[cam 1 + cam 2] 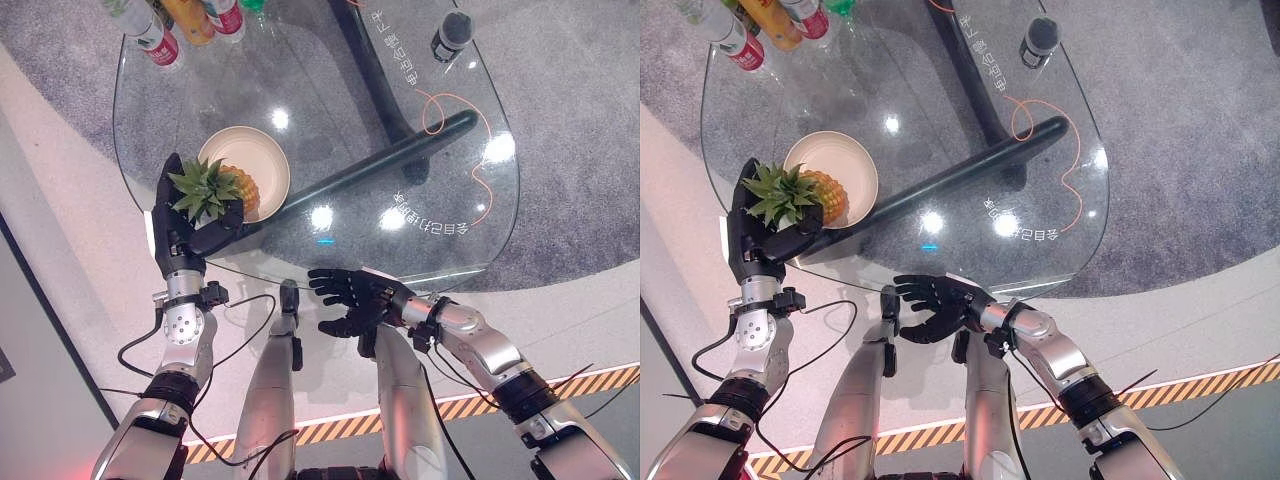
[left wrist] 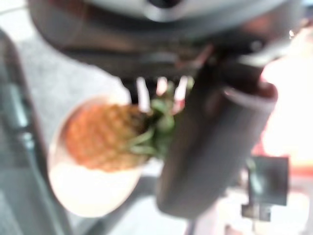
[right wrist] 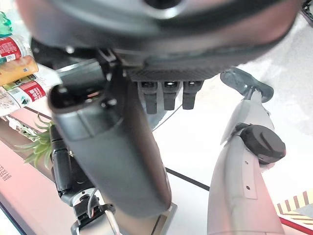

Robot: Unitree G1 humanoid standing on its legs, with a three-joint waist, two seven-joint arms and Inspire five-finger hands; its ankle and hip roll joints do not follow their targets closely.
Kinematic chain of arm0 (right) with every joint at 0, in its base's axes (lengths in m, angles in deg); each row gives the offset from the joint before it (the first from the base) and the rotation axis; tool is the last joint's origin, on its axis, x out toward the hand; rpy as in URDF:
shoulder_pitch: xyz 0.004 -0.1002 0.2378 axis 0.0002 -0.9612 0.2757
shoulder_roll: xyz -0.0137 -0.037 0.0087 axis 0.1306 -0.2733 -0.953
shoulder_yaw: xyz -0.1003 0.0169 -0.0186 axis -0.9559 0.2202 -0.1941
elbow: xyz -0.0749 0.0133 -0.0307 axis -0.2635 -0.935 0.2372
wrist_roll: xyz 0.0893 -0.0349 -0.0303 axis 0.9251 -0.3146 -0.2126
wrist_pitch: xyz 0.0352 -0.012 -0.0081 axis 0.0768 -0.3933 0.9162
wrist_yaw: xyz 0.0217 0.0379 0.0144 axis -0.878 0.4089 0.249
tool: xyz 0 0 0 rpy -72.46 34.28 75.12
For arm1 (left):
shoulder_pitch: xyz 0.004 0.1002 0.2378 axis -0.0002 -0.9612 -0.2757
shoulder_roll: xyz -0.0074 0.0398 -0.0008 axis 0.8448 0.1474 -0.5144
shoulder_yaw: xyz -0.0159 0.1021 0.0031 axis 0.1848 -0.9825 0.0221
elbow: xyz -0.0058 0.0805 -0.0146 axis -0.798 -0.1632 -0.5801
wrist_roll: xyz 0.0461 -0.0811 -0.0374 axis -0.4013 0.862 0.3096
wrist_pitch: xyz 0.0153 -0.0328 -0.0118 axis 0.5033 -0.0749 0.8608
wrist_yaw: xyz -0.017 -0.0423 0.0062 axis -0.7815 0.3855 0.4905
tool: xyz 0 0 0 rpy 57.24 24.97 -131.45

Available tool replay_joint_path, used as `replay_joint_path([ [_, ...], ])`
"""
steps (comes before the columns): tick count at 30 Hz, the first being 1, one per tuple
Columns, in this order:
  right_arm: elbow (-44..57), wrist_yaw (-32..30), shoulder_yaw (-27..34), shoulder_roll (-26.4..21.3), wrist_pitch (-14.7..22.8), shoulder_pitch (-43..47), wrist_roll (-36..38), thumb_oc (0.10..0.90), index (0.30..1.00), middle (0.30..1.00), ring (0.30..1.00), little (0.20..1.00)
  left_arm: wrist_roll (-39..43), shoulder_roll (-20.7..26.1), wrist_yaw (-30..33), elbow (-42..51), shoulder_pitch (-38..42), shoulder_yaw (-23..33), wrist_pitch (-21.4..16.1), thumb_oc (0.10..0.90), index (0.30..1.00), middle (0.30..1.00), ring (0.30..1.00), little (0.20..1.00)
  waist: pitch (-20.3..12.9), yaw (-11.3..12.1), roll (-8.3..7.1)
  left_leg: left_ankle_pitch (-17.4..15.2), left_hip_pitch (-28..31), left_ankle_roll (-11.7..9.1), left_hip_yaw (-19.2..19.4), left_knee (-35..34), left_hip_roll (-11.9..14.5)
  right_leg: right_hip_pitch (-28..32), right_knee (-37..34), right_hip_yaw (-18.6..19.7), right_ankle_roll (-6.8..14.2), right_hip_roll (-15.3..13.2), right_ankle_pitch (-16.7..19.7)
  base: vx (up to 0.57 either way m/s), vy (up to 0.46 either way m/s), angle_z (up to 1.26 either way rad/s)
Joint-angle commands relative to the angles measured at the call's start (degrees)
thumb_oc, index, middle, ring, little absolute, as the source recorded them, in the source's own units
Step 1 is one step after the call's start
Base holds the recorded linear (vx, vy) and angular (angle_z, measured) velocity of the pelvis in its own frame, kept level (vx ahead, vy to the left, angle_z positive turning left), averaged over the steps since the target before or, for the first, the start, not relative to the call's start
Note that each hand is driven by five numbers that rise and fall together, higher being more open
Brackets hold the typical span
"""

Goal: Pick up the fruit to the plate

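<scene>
A small pineapple (image 1: 244, 190) lies with its orange body in the cream plate (image 1: 268, 152) near the left edge of the glass table (image 1: 340, 110). My left hand (image 1: 180, 236) is at the table's edge, its fingers and thumb open round the green crown. The left wrist view shows the pineapple (image 2: 102, 137) over the plate (image 2: 88, 196), beside the thumb (image 2: 210, 147). My right hand (image 1: 360, 300) hovers in front of the table's near edge, fingers relaxed and spread, holding nothing.
Several bottles (image 1: 160, 38) stand at the table's far left corner. A dark cylinder (image 1: 452, 34) stands at the far right, with an orange line on the glass near it. The table's black leg (image 1: 380, 160) shows through the glass.
</scene>
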Motion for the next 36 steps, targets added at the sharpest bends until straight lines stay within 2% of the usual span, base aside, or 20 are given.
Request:
replay_joint_path([
  [1, 9.4, 4.1, 0.8, -0.6, 4.2, -3.4, 1.3, 0.8, 0.9, 0.9, 0.9, 0.9, 1.2, 0.0, -1.8, 6.8, -1.8, 3.3, -2.8, 0.8, 0.9, 0.9, 0.9, 0.9, -1.4, 0.2, 2.91, -1.8, 0.3, -0.2, -0.2, 2.3, -2.6, 4.6, -0.2, -2.6, 3.1, 2.3, -0.2, 0.0, 0.0, 0.0],
  [2, 9.0, 4.4, 1.1, -0.6, 5.1, -4.3, 1.0, 0.8, 0.9, 0.9, 0.9, 0.9, 2.4, -0.6, -3.4, 7.0, -3.6, 3.4, -1.7, 0.8, 0.9, 0.9, 0.9, 0.9, -1.4, 0.3, 3.09, -1.9, 1.2, -0.1, -0.2, 2.3, -2.7, 5.5, -0.2, -2.9, 3.0, 2.1, -0.4, 0.0, 0.0, 0.0],
  [9, 10.2, 4.8, 2.0, -1.2, 4.9, -6.3, 0.7, 0.8, 0.9, 0.9, 0.9, 0.9, 5.1, -1.1, -6.2, 7.2, -7.6, 4.2, 0.3, 0.8, 0.9, 0.9, 0.9, 0.9, -1.4, 0.7, 3.47, -2.1, 3.6, -0.2, -0.4, 2.0, -2.8, 8.0, -0.5, -3.2, 2.7, 1.8, -0.8, 0.0, 0.0, 0.0],
  [19, 9.3, 5.2, 3.3, -1.2, 4.9, -8.3, 0.5, 0.8, 0.9, 0.9, 0.9, 0.9, 7.7, -1.8, -8.1, 5.9, -10.7, 5.4, 3.3, 0.8, 0.9, 0.9, 0.9, 0.9, -1.4, 1.2, 3.53, -2.0, 8.4, -0.2, -0.4, 0.3, -3.0, 13.1, -2.0, -3.9, 2.5, 1.4, -1.3, 0.0, 0.0, 0.03],
  [24, 7.2, 5.0, 4.2, -1.0, 4.0, -10.6, -2.0, 0.8, 0.9, 0.9, 0.9, 0.9, 7.8, -2.6, -9.1, 4.1, -13.6, 6.3, 5.6, 0.8, 0.9, 0.9, 0.9, 0.9, -1.4, 1.6, 3.76, -1.7, 13.6, -0.4, -0.6, -2.5, -3.1, 18.5, -4.4, -4.2, 2.3, 1.6, -1.6, 0.0, 0.007, 0.05],
  [36, 4.8, 7.2, 6.0, -0.2, 2.9, -15.5, -1.4, 0.8, 0.9, 0.9, 0.9, 0.9, 13.7, -4.5, -13.1, 1.4, -18.9, 8.1, 7.4, 0.8, 0.9, 0.9, 0.9, 0.9, -2.2, 2.1, 3.65, -1.3, 24.2, -0.9, -0.7, -9.0, -3.4, 30.2, -11.7, -4.7, 2.5, 2.3, -1.3, 0.01, 0.004, 0.04],
])
